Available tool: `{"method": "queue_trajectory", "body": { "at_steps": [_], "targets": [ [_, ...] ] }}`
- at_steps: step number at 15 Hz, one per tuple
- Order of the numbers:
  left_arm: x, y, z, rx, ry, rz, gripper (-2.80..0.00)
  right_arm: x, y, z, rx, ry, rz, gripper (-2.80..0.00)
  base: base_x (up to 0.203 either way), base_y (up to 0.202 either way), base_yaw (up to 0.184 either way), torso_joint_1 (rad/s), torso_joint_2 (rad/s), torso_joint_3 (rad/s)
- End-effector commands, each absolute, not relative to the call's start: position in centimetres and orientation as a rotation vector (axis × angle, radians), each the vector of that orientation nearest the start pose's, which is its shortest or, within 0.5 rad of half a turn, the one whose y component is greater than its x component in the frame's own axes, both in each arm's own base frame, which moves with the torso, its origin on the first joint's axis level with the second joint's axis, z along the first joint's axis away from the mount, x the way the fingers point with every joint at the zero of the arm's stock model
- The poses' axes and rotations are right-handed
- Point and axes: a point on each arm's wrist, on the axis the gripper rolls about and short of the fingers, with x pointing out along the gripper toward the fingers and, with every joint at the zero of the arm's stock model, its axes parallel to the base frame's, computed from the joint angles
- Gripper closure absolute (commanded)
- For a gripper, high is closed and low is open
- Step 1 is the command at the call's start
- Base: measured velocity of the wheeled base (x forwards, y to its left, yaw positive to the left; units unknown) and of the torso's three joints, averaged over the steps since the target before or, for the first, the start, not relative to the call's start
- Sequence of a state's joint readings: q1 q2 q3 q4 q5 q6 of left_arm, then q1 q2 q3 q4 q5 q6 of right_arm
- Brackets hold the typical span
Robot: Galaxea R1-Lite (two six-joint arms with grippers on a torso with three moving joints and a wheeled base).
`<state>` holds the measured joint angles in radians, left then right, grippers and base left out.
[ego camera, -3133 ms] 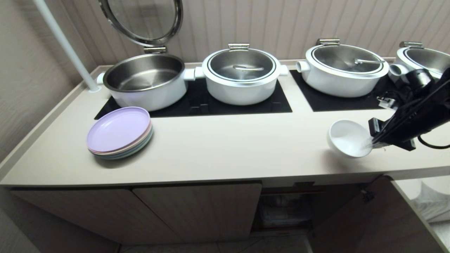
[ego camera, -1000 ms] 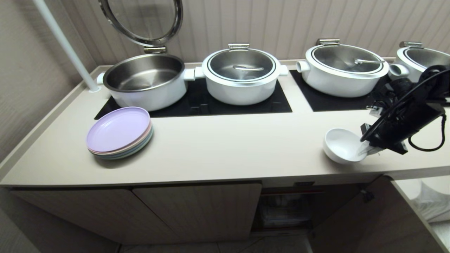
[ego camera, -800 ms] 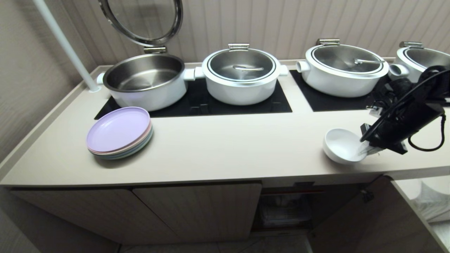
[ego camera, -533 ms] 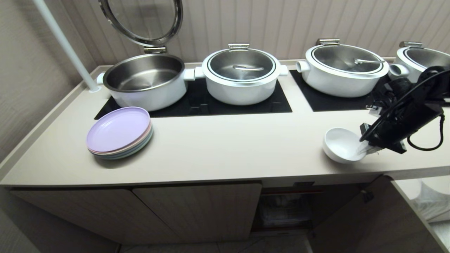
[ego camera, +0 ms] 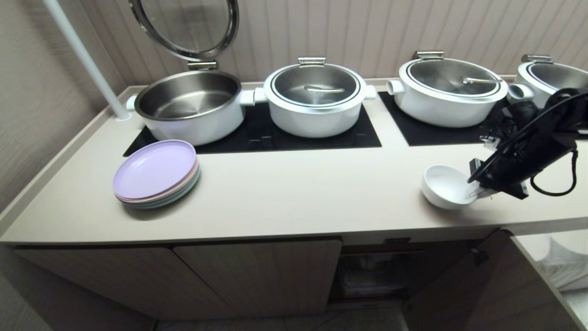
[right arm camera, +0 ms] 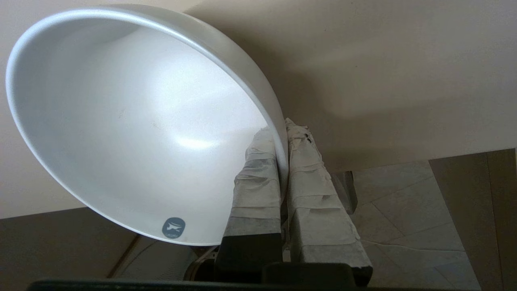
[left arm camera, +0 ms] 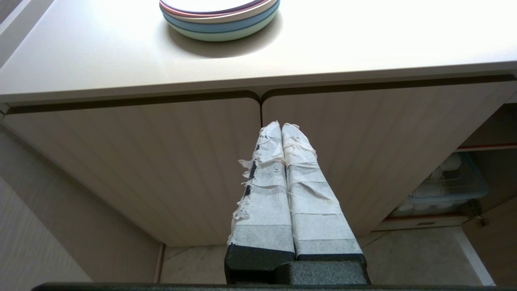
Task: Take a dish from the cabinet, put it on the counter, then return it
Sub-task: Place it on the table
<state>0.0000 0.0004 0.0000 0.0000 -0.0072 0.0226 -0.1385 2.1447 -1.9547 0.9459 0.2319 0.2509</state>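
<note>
The dish, a small white bowl, is at the front right of the counter, slightly tilted. I cannot tell whether its foot touches the worktop. My right gripper is shut on its right rim. In the right wrist view the taped fingers pinch the dish's wall, one inside and one outside. The cabinet below stands open, its door swung out to the right. My left gripper hangs shut and empty before closed doors below the counter edge.
A stack of pastel plates lies front left. Several white pots stand along the back on black panels, the leftmost with its lid raised. A white pole rises at the back left. A clear bin of bowls sits inside the cabinet.
Over three seconds the right gripper has carried the dish down and slightly left, and the dish has tipped closer to level. In the last second it shifted only a little.
</note>
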Motion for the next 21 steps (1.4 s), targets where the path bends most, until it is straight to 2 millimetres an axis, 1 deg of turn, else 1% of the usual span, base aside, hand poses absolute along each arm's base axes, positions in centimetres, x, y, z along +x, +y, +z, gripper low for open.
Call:
{"method": "queue_trajectory", "body": {
  "at_steps": [1, 17, 18, 21],
  "targets": [
    [-2.28, -0.02, 7.55, 0.023, 0.0, -0.008, 0.0, 38.94, -4.89, 19.81, 0.436, 1.136, -0.06, 0.0, 0.0, 0.0, 0.0, 0.0, 0.0, 0.0],
    [-2.28, -0.02, 7.55, 0.023, 0.0, -0.008, 0.0, 39.15, -4.91, 19.53, 0.434, 1.138, -0.057, 0.0, 0.0, 0.0, 0.0, 0.0, 0.0, 0.0],
    [-2.28, -0.01, 7.55, 0.023, 0.0, -0.006, 0.0, 39.19, -4.92, 19.55, 0.432, 1.134, -0.056, -2.8, 0.0, 0.0, 0.0, 0.0, 0.0, 0.0],
    [-2.28, -0.02, 7.55, 0.023, 0.0, -0.008, 0.0, 39.45, -4.9, 19.67, 0.43, 1.106, -0.052, -2.8, 0.0, 0.0, 0.0, 0.0, 0.0, 0.0]
  ]
}}
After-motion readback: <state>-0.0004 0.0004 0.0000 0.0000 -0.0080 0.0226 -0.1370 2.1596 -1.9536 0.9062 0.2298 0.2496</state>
